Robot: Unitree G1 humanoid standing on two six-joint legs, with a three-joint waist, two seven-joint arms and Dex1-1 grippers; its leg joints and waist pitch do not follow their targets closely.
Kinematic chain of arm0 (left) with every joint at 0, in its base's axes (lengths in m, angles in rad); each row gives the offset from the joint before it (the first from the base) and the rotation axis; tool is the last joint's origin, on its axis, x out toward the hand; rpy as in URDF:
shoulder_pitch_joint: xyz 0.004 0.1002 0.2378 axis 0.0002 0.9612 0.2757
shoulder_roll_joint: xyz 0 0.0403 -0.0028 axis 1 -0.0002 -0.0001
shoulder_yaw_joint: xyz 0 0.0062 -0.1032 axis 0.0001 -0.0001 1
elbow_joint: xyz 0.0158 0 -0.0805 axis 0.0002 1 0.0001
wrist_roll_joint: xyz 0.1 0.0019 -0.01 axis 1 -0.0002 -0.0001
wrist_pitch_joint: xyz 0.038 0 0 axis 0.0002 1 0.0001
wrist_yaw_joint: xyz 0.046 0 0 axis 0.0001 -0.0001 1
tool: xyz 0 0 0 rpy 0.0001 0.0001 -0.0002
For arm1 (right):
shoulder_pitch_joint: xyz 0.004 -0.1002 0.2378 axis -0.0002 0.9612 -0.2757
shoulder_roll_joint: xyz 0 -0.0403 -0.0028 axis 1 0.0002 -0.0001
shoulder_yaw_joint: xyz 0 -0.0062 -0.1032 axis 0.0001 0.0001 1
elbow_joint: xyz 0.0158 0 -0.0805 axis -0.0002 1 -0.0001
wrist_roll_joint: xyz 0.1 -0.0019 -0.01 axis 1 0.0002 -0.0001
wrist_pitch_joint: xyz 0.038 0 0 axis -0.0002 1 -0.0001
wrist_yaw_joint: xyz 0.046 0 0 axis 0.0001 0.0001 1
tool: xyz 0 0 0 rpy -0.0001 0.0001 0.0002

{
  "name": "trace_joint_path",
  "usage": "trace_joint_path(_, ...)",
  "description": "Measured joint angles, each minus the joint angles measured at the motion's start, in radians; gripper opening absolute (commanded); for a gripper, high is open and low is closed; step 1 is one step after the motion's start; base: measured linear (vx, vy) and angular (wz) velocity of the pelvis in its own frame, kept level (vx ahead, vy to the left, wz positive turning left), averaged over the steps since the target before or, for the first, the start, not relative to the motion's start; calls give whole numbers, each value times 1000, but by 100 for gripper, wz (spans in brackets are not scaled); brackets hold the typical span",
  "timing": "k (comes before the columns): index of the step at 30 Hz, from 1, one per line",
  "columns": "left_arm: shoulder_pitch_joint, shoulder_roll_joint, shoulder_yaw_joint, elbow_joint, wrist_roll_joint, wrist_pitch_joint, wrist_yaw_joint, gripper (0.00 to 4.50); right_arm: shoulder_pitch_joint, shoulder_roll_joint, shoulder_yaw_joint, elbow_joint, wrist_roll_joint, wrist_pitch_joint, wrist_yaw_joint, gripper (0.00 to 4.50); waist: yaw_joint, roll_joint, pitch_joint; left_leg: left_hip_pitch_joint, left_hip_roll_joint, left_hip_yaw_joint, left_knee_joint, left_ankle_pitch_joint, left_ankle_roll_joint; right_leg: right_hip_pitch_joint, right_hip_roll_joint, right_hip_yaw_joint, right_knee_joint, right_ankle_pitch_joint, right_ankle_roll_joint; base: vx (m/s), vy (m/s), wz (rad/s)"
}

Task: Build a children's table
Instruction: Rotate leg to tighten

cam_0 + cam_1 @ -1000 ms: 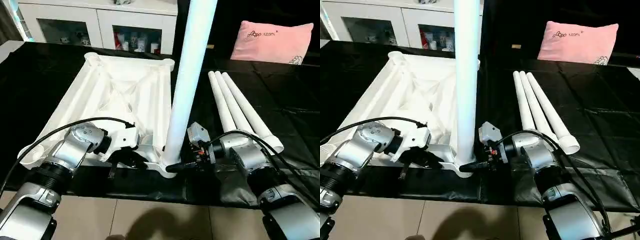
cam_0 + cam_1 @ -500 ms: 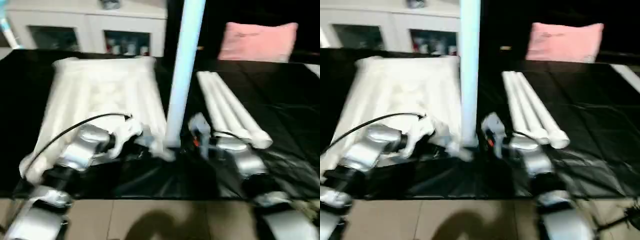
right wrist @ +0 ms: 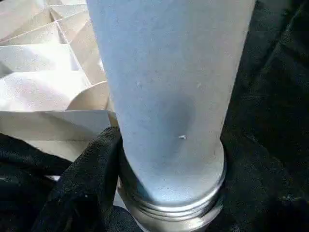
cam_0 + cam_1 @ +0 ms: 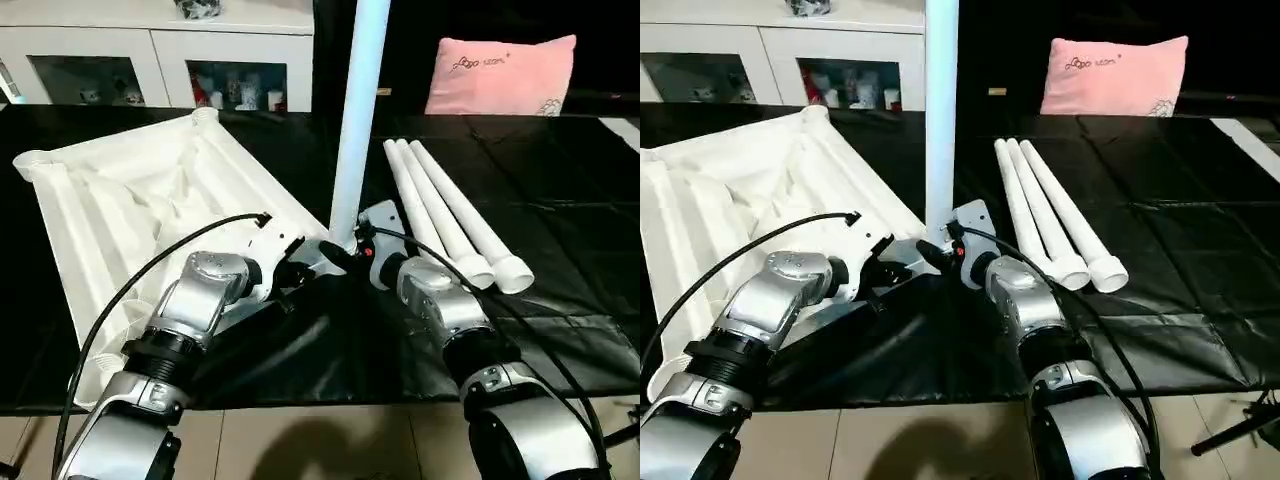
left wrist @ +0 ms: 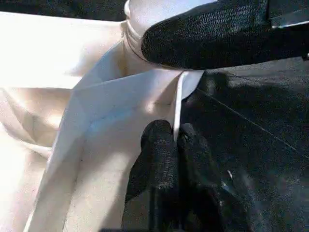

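The children's table top (image 4: 130, 200) lies upside down on black cloth, ribbed underside up. One white leg (image 4: 358, 120) stands upright in its near right corner socket (image 3: 174, 205). My right gripper (image 4: 340, 252) is closed around the base of that leg, one black finger (image 3: 87, 179) pressed against it. My left gripper (image 5: 174, 142) is shut on the thin rim of the table top just beside that socket. The right gripper's finger (image 5: 207, 34) crosses the socket in the left wrist view. Three loose legs (image 4: 440, 210) lie side by side to the right.
A pink pillow (image 4: 500, 75) rests at the far right of the cloth. A white cabinet with glass doors (image 4: 150, 60) stands behind the table top. The black cloth (image 4: 570, 230) reaches to a tiled floor (image 4: 300, 450) at the near edge.
The camera has shifted. Relative to the loose legs, the table top has swung so its far end points left, and both grippers have moved away from me with the legged corner.
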Motion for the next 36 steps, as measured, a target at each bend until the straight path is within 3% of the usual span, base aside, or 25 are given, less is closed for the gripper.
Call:
trace_joint_path(5,-7,12,-24,11,0,-28,-14,0,34,-9,0,-27,-8,-33,19,375,6,0,0,0,0,0,-1,0,0,0,0,0,-2,-3,5,0,0,0)
trace_joint_path(9,-7,48,-41,11,0,-73,-65,0,82,-74,8,-66,16,-78,169,420,14,1,1,-4,0,1,-3,0,0,-3,0,0,-3,-1,1,0,0,0)
trace_joint_path(14,-3,100,-54,14,-3,-146,-154,0,97,-151,31,-99,29,-100,337,446,12,1,1,-14,0,1,-2,3,6,-12,0,-1,-2,0,0,0,0,0)
trace_joint_path(19,12,181,-78,24,-35,-244,-299,0,98,-221,41,-136,68,-103,517,446,17,0,2,-16,1,1,-1,3,6,-13,0,-1,-2,0,0,0,0,0)
trace_joint_path(24,17,263,-121,24,-42,-350,-472,0,97,-291,95,-171,67,-143,702,446,41,-3,3,-16,1,1,1,3,7,-13,0,-1,-2,0,0,0,0,0)
trace_joint_path(33,12,297,-170,32,-43,-452,-613,0,68,-309,163,-163,57,-180,884,446,58,-5,3,-16,2,2,4,2,8,-11,-1,-1,0,0,0,0,0,0)
trace_joint_path(36,7,292,-182,33,-42,-464,-629,0,66,-301,174,-154,57,-179,911,418,61,-5,3,-16,2,2,6,2,8,-11,-1,-1,0,0,0,0,0,0)
